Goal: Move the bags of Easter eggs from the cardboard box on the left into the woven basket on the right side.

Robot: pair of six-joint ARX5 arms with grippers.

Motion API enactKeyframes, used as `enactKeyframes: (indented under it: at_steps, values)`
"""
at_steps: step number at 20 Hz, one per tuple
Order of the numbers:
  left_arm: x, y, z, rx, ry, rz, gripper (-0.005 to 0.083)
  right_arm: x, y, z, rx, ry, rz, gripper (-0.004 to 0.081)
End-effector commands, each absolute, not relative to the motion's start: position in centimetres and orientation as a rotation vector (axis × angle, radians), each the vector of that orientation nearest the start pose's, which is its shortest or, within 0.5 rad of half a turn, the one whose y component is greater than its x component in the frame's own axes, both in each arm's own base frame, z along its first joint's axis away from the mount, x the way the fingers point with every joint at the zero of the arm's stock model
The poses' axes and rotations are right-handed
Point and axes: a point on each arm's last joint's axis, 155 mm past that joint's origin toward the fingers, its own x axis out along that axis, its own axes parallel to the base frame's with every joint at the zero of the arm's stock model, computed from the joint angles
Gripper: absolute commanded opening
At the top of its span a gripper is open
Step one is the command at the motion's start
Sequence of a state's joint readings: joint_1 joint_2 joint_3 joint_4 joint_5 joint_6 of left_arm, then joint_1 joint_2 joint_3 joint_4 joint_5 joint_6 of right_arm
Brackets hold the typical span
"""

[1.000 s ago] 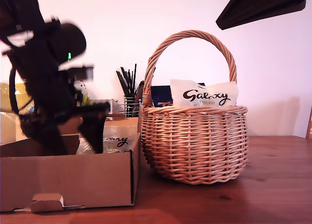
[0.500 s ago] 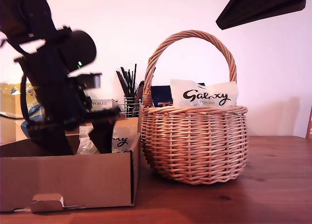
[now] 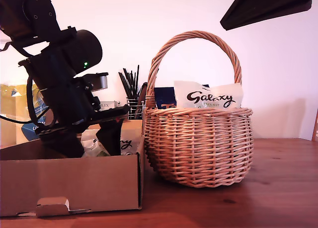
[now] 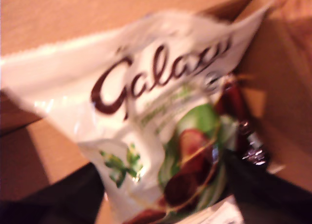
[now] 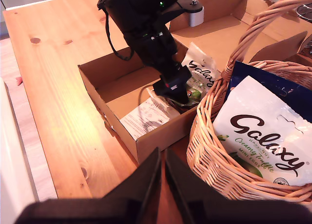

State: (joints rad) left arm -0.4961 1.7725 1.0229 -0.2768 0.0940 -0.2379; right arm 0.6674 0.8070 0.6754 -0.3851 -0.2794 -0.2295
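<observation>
While the black first arm bends down steeply into the cardboard box [image 3: 69, 181] at the exterior view's left, the first gripper [image 3: 92, 143] reaches low behind the box's front wall, its fingers [image 3: 112, 136] either side of a white Galaxy bag [image 4: 161, 116]. The first wrist view shows that bag filling the frame, blurred, between the dark fingers, with brown cardboard behind it; whether the fingers are pinching it or merely standing beside it cannot be told. From the second wrist view, the same bag [image 5: 200, 72] lies in the box's corner nearest the woven basket [image 5: 229, 151]. The basket stands on the wooden table [image 3: 278, 188], at about three o'clock from the box in the exterior view and just beside it, already holding a second Galaxy bag [image 3: 208, 96] and a dark blue bag [image 3: 163, 98]. The second gripper [image 5: 162, 177] hangs high above the table, its fingers pressed almost together, holding nothing.
</observation>
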Motion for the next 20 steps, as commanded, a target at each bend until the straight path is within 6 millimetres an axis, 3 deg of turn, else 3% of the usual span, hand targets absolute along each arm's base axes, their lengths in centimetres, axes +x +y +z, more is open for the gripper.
enactKeyframes:
  at_steps: [1,9,15,20]
  values:
    - [36.2,-22.1,1.7,-0.011,1.087,-0.418,0.0329,20.5,22.7,20.4,-0.302,0.408,0.986,-0.0012]
    - [37.2,-22.5,2.3,-0.012,1.040,-0.433,-0.0022,20.5,22.7,20.4,-0.303,0.409,0.985,-0.0012]
    - [37.3,-22.2,3.6,0.033,1.038,-0.453,-0.0022,20.5,22.7,20.4,-0.303,0.409,0.985,-0.0012]
    - [36.9,-21.9,6.6,0.071,1.021,-0.471,-0.0022,20.5,22.6,20.4,-0.303,0.409,0.984,-0.0012]
